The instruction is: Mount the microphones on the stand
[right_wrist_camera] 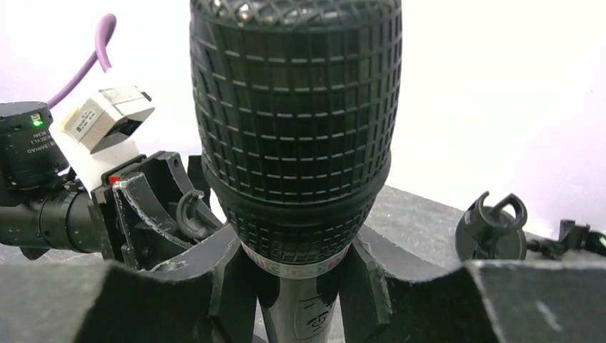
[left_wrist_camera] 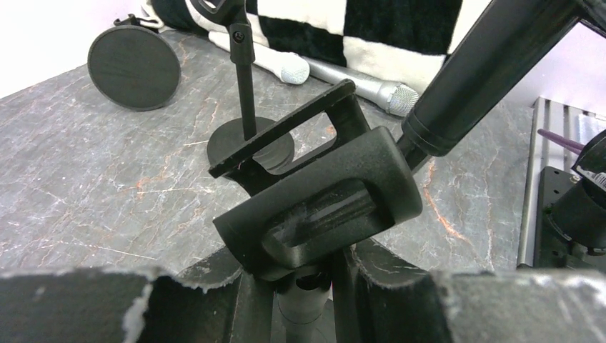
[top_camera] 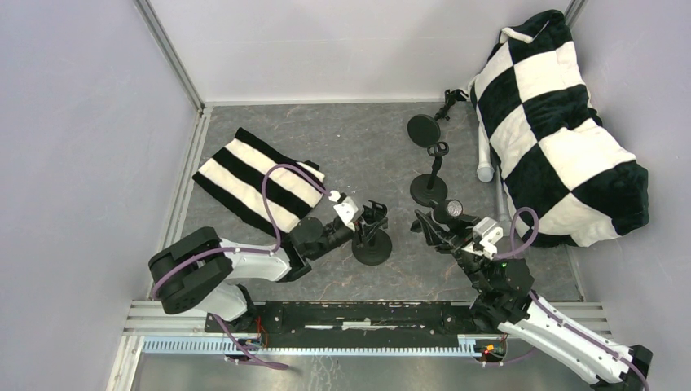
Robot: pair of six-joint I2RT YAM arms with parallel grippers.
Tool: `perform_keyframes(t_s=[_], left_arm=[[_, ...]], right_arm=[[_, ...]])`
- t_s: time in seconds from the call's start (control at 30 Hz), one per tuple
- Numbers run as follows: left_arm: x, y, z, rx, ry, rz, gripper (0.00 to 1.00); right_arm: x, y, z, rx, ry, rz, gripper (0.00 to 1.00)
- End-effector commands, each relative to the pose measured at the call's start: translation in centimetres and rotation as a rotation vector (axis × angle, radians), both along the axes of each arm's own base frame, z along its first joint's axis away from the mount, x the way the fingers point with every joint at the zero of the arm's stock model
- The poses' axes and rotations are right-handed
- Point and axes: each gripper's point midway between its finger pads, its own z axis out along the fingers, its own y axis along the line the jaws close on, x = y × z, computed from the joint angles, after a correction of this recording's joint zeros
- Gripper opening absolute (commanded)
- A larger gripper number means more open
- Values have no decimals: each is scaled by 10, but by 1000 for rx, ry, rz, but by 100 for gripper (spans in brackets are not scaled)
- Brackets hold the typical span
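Black-and-white striped cloth (top_camera: 257, 183) lies far left on the grey marbled counter (top_camera: 342, 138). Next, the left claw (top_camera: 373, 218) is clamped on the post of the near stand (top_camera: 371, 247), just under its clip (left_wrist_camera: 321, 200). The clip is tilted and has no mic in it. The black microphone (top_camera: 453, 208) is up off the counter and held slanted. Its tail end sits right at the clip's right edge in the left wrist view; touching or only beside, can't tell. The right claw (right_wrist_camera: 296, 286) is closed tight on its handle just below the mesh head (right_wrist_camera: 296, 121). Beyond it a second stand (top_camera: 428, 191) is upright with a bare clip. A third stand (top_camera: 424, 130) is tipped over near the back wall, with its round base on its edge. The white microphone (top_camera: 482, 155) lies on the counter against the checkered pillow (top_camera: 562, 122), well apart from every clip. The silver-grey microphone (left_wrist_camera: 371, 89) lies just beside the white one, also along the pillow edge. The pillow fills the far right.
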Motion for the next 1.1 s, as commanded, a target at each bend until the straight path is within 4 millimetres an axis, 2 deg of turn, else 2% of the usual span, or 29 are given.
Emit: perform_keyframes(t_s=[0.0,0.37,0.6,0.77,1.07], left_arm=[[-17,-4,8,-102,94,-71,2],[-34,-23,3,-97,150,-206,2],[-42,-33,-2,-86,187,-282,2],[-42,-33,-2,-104,207,-299,2],[-45,-33,-2,-134,226,-317,2]], right_arm=[[-16,-2,55,51,-189,31,0],[-41,4,93,99,-358,127,0],[-67,5,114,182,-434,247,0],[-79,6,123,195,-481,292,0],[-90,14,127,182,-515,360,0]])
